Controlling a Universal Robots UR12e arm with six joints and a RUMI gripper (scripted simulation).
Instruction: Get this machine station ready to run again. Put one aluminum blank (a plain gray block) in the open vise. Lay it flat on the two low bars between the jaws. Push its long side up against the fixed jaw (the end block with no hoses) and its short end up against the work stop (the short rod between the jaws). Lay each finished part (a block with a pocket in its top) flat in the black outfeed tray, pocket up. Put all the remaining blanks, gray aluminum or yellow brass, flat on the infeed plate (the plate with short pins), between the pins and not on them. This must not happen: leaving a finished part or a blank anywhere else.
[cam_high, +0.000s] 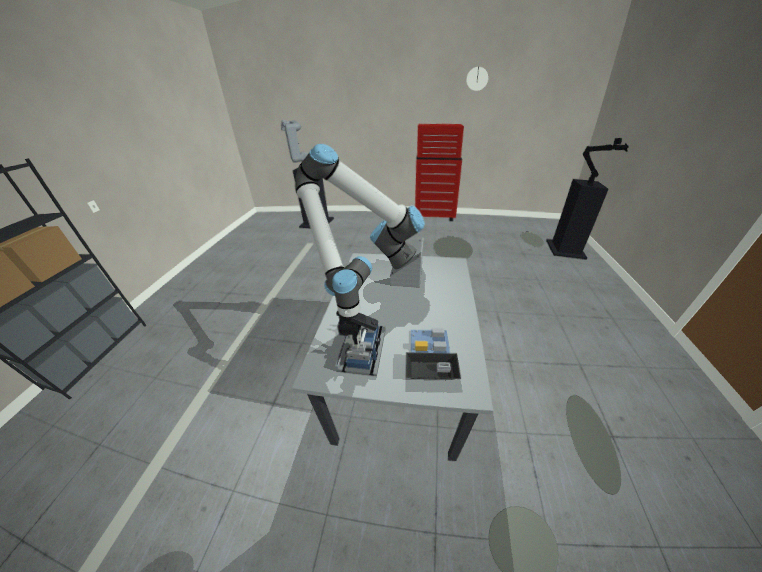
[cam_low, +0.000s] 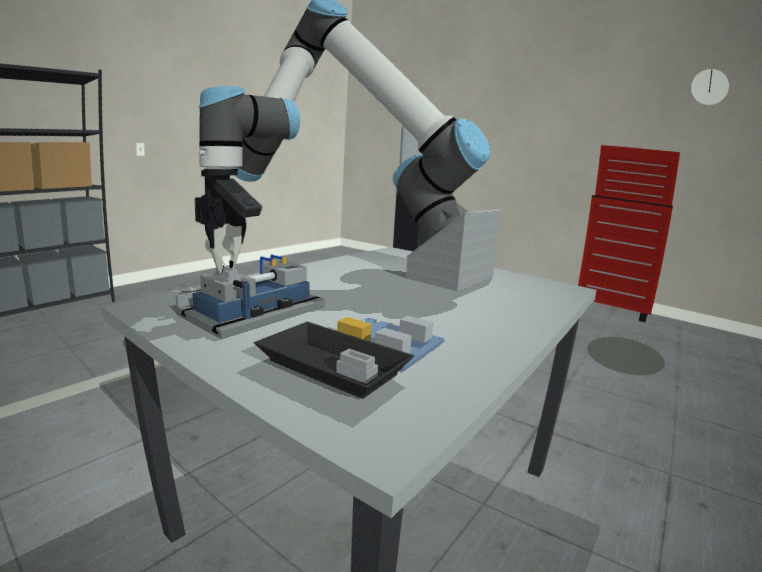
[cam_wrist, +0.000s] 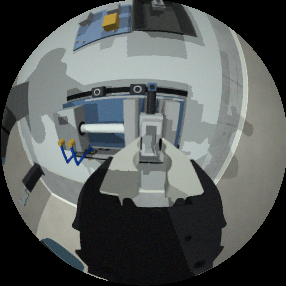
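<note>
One gripper (cam_high: 361, 337) (cam_low: 227, 269) (cam_wrist: 150, 138), fingers drawn in narrow on a pocketed block (cam_low: 230, 275) (cam_wrist: 151, 120) in the vise (cam_high: 358, 362) (cam_low: 212, 306) (cam_wrist: 107, 111), left of centre in the exterior view. One finished part (cam_high: 443, 367) (cam_low: 356, 366) (cam_wrist: 158, 4) lies in the outfeed tray (cam_high: 422, 370) (cam_low: 307, 350) (cam_wrist: 165, 23), lower centre there. At the infeed plate (cam_high: 415, 336) (cam_low: 432, 346) (cam_wrist: 90, 35): one brass blank (cam_high: 421, 346) (cam_low: 353, 328) (cam_wrist: 110, 22), two gray blanks (cam_high: 438, 334) (cam_low: 416, 330). The wrist view shows the held block's pocket facing up, unreadable in the top view.

Top: high, far, looks down over table (cam_high: 452, 295) (cam_low: 492, 344); ext.: nearer, same table, oblique; wrist: close, down at vise (cam_wrist: 107, 110).
</note>
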